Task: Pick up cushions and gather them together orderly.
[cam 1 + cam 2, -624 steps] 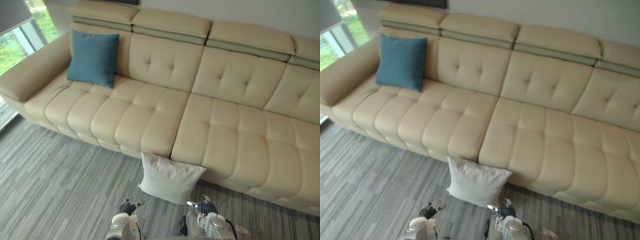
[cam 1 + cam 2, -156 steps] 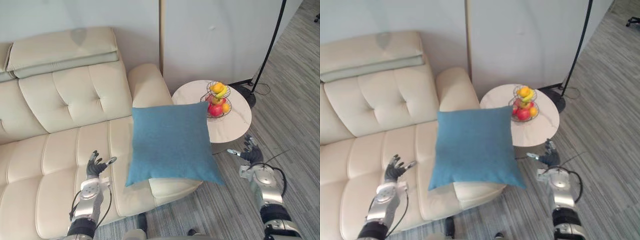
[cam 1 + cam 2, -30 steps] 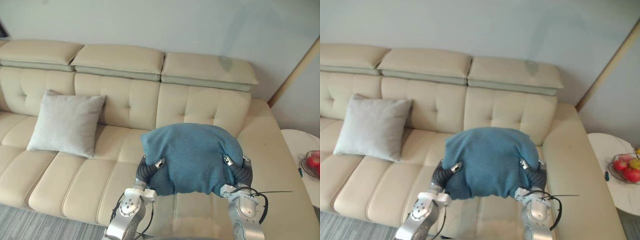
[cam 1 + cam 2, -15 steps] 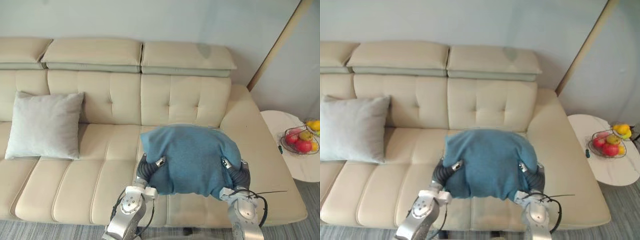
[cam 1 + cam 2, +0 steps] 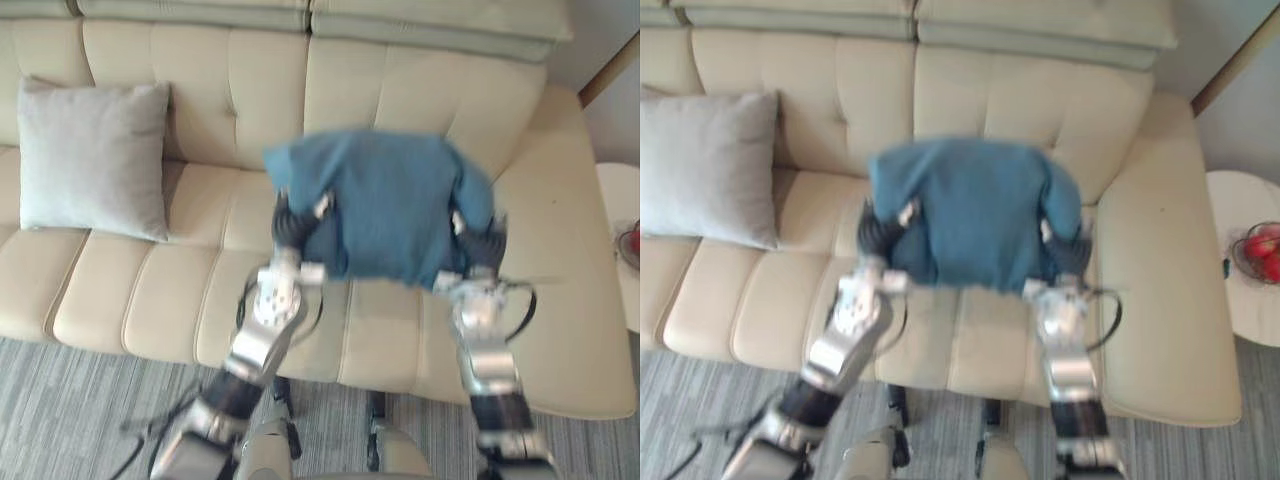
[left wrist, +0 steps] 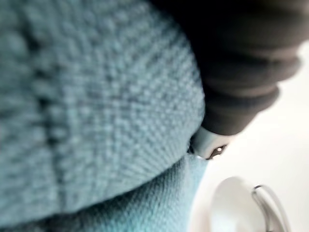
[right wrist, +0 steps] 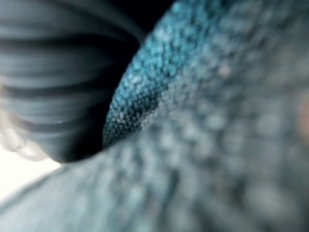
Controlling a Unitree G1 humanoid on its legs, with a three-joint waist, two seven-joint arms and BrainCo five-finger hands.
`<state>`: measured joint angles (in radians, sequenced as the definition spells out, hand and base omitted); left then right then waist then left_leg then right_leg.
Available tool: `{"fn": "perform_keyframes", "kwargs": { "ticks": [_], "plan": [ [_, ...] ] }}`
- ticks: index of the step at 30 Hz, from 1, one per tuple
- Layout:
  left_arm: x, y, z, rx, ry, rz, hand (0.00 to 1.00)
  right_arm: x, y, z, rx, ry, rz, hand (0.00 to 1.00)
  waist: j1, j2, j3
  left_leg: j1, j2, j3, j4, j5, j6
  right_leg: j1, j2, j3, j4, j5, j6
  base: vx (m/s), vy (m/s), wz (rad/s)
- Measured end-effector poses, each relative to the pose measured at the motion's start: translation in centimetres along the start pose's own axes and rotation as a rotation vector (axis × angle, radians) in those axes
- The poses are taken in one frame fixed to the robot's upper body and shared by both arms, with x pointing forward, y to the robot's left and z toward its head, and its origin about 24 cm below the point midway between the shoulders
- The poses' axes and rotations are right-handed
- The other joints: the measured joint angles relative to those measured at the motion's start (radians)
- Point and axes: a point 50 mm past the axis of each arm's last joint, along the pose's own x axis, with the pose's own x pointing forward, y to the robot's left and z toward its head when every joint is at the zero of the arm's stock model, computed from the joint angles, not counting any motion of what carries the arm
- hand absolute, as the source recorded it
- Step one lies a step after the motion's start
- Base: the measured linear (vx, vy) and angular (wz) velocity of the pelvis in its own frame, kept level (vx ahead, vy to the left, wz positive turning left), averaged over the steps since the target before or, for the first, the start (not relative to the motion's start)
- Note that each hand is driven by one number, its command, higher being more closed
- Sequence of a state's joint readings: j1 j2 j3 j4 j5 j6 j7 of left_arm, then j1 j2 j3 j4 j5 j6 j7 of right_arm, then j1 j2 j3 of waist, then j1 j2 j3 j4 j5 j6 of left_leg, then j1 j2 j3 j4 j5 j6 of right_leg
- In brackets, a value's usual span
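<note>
A blue cushion (image 5: 385,200) hangs above the seat of the beige sofa (image 5: 150,300), squeezed between my two hands. My left hand (image 5: 293,225) is curled into its left side and my right hand (image 5: 480,240) into its right side. Blue woven cloth (image 6: 87,106) presses against the left hand's dark cover in the left wrist view, and the same cloth (image 7: 217,121) lies close in the right wrist view. A light grey cushion (image 5: 95,155) leans upright against the backrest at the sofa's left, about one seat width from the blue one.
The sofa's right armrest (image 5: 570,300) lies just beyond my right arm. A round white side table (image 5: 1240,250) with a basket of fruit (image 5: 1260,250) stands to the right of it. Grey striped carpet (image 5: 80,400) runs along the sofa's front.
The camera has tilted down, so the whole picture has shifted. Both arms reach further out, and the blue cushion, still held, sits closer to the backrest.
</note>
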<state>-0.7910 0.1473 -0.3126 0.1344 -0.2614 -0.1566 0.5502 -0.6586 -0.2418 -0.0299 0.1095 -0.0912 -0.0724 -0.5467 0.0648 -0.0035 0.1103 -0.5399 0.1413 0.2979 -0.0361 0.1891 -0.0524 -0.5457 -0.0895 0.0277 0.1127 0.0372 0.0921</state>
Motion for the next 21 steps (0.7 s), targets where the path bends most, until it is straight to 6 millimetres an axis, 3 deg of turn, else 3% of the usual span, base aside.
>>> {"fn": "perform_keyframes", "kwargs": {
  "ticks": [3, 4, 5, 8, 11, 16, 21],
  "plan": [
    [4.0, 0.0, 2.2, 0.031, -0.095, 0.059, 1.00, 3.8, 1.7, 3.6, 0.003, -0.129, -0.066, 1.00, -0.003, 0.016, 0.019, -0.052, -0.002, -0.005, -0.020, 0.029, 0.005, -0.057, 0.000, -0.001, 0.000, 0.008, 0.000, -0.01, 0.015, 0.02],
    [5.4, -0.2, 3.0, 0.040, -0.113, 0.073, 0.00, 4.9, 2.1, 4.9, 0.010, -0.164, -0.082, 1.00, -0.004, 0.023, 0.040, -0.058, -0.004, -0.008, -0.030, 0.038, 0.005, -0.066, 0.000, -0.005, 0.001, 0.009, 0.000, 0.01, 0.011, 0.06],
    [6.6, -0.2, 3.6, 0.046, -0.120, 0.089, 0.00, 5.9, 2.5, 5.7, 0.019, -0.177, -0.102, 0.00, -0.005, 0.027, 0.054, -0.068, -0.005, -0.012, -0.040, 0.050, 0.002, -0.078, -0.001, -0.014, 0.002, 0.009, 0.000, 0.02, 0.006, 0.08],
    [9.8, -0.6, 5.2, 0.066, -0.112, 0.141, 0.00, 8.3, 3.5, 7.1, 0.052, -0.144, -0.164, 0.00, -0.011, 0.038, 0.078, -0.124, -0.004, -0.041, -0.066, 0.082, -0.010, -0.139, 0.000, -0.029, 0.006, 0.009, 0.000, 0.02, 0.003, 0.10],
    [11.4, -0.7, 5.6, 0.047, -0.047, 0.156, 0.00, 9.6, 4.3, 6.7, 0.099, -0.043, -0.183, 0.00, -0.010, 0.047, 0.113, -0.167, 0.001, -0.044, -0.066, 0.092, -0.024, -0.180, 0.001, -0.043, 0.008, 0.009, 0.000, 0.02, 0.006, 0.03],
    [11.1, 0.4, 1.4, 0.001, 0.189, 0.175, 0.00, 9.0, 5.6, 2.1, 0.195, 0.255, -0.096, 0.00, -0.017, 0.047, 0.158, -0.204, 0.012, -0.035, -0.066, 0.125, -0.062, -0.232, 0.008, -0.046, 0.038, 0.009, -0.001, 0.00, -0.009, -0.03],
    [10.0, 1.6, -0.8, -0.059, 0.278, 0.223, 0.00, 8.9, 6.1, 1.9, 0.242, 0.281, -0.028, 0.00, -0.029, 0.048, 0.253, -0.243, 0.026, -0.036, -0.066, 0.127, -0.065, -0.297, 0.026, -0.040, 0.077, 0.009, -0.002, -0.02, -0.010, -0.12]
  ]
}}
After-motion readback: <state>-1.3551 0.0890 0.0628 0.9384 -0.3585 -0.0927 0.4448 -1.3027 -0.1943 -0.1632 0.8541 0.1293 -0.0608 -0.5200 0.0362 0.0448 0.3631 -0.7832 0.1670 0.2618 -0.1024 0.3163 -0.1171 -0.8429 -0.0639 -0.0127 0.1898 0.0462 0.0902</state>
